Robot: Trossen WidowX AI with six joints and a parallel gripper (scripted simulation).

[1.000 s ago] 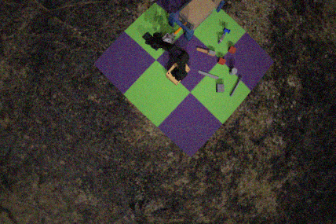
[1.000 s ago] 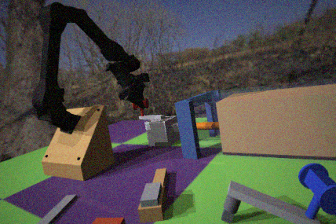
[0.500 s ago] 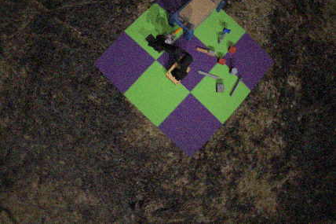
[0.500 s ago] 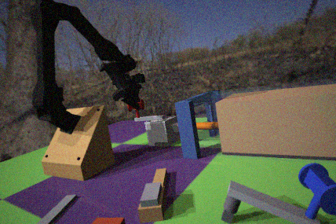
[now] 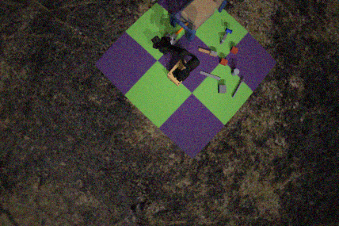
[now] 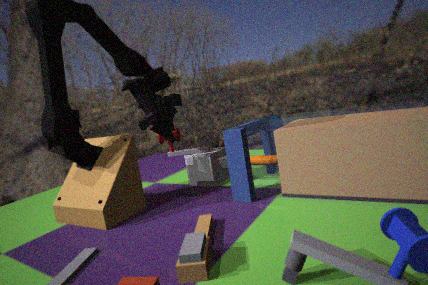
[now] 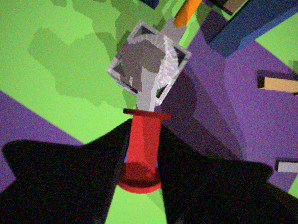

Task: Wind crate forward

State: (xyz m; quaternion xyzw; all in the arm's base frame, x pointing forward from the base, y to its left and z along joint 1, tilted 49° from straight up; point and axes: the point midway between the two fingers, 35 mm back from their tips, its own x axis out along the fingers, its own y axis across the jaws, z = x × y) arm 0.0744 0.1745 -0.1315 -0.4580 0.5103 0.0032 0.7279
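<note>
My gripper (image 6: 170, 136) (image 7: 144, 124) is shut on the red grip of the winch handle (image 7: 140, 150). The handle's grey arm (image 6: 183, 153) (image 7: 146, 95) reaches over the top of the pale grey winch (image 6: 204, 169) (image 7: 167, 62) (image 5: 173, 39); the square key is hidden. An orange strap (image 5: 180, 31) (image 6: 263, 160) (image 7: 187, 12) runs from the winch through the blue steel frame (image 6: 240, 168) (image 7: 250, 31). The tan crate (image 5: 202, 10) (image 6: 350, 158) sits flat behind the frame, with a gap visible in the exterior view. The clear panels are too faint to tell.
A blue-gripped grey crank (image 5: 228, 32) (image 6: 406, 235), a wooden piece with a grey block (image 5: 206, 51) (image 6: 192, 247), red blocks (image 5: 234, 50) (image 5: 223, 61) and a grey bar (image 5: 210, 75) (image 6: 74, 268) lie right of the arm's wooden base (image 6: 100, 188).
</note>
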